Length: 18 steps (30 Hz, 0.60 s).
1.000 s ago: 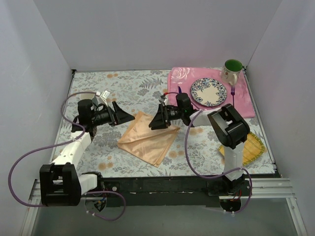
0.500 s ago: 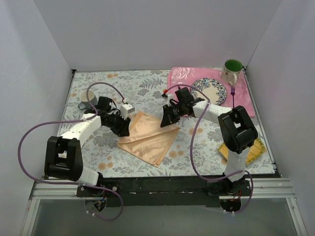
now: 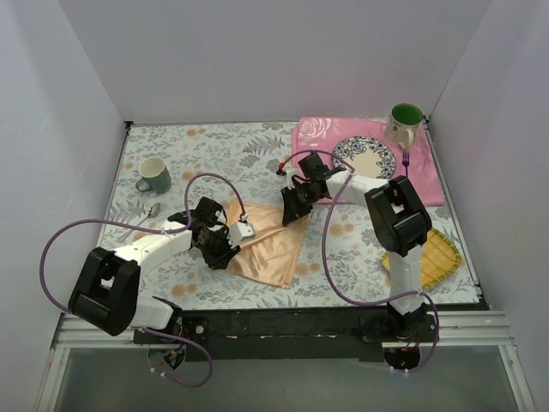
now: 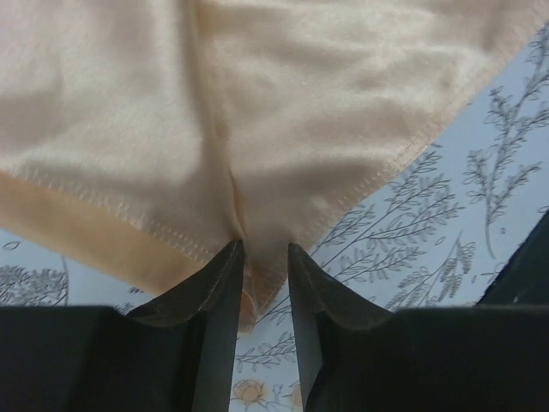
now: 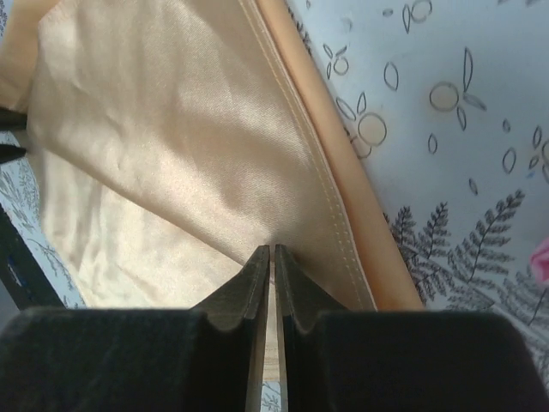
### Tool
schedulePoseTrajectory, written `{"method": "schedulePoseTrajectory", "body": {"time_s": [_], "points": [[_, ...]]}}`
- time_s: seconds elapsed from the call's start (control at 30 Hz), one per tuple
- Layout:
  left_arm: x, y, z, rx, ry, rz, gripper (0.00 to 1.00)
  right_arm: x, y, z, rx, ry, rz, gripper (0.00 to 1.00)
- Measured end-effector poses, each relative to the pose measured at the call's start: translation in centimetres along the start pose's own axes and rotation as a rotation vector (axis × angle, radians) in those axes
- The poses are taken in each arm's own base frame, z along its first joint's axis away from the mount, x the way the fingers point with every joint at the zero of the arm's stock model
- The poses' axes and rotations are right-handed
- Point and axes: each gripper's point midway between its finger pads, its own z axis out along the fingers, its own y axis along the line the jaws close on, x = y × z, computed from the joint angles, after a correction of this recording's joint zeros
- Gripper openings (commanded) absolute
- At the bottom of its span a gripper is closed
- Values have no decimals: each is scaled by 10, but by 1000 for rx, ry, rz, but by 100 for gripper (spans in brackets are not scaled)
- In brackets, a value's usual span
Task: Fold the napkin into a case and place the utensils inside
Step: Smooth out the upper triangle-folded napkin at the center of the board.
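Top external: napkin (image 3: 270, 249) lies mid-desk (image 3: 360, 257) as a diamond, between the two arms. The left end effector (image 4: 262, 251) is part open at a pucker of hem at the near-left corner, and the right end effector (image 5: 272, 251) is pressed together on a fold at the far-right edge, so the left is nearer the near edge. Against half a second ago, the left arm has swung toward the near edge and the napkin's left corner has drawn inward.

Now holding the left end effector (image 3: 223, 254) part open at the napkin's 8 o'clock and pinching it at 1 o'clock with the right end effector (image 3: 290, 213); earlier hovering. There is a grey mug (image 3: 154, 174) at the tabletop's 10 o'clock.
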Motion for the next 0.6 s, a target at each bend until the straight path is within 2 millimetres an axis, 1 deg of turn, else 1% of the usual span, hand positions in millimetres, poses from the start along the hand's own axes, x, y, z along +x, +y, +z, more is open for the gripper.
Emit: {"method": "schedulePoseTrajectory", "body": {"time_s": [0.07,0.1,0.23,0.33,0.4,0.47,0.57,0.6], "points": [[-4,-13,3,20,4,21,27,-7,-1,3,-8,-4,-20,17],[-6,-20,5,34,6,36,28,-11,-1,4,-13,-7,-33,21],[-11,-45,9,88,18,69,36,-15,4,5,-43,-7,-92,25],[-15,-52,4,105,5,57,47,-14,9,3,-74,-1,-128,28],[-25,-53,-4,97,-38,61,52,-13,13,1,-91,4,-146,32],[-45,-54,-21,73,-128,84,54,-13,20,-4,-104,6,-169,34],[-72,-53,-45,33,-246,120,60,-21,30,-18,-106,-22,-213,39],[-79,-51,-52,20,-277,121,61,-26,34,-23,-103,-38,-231,42]]}}
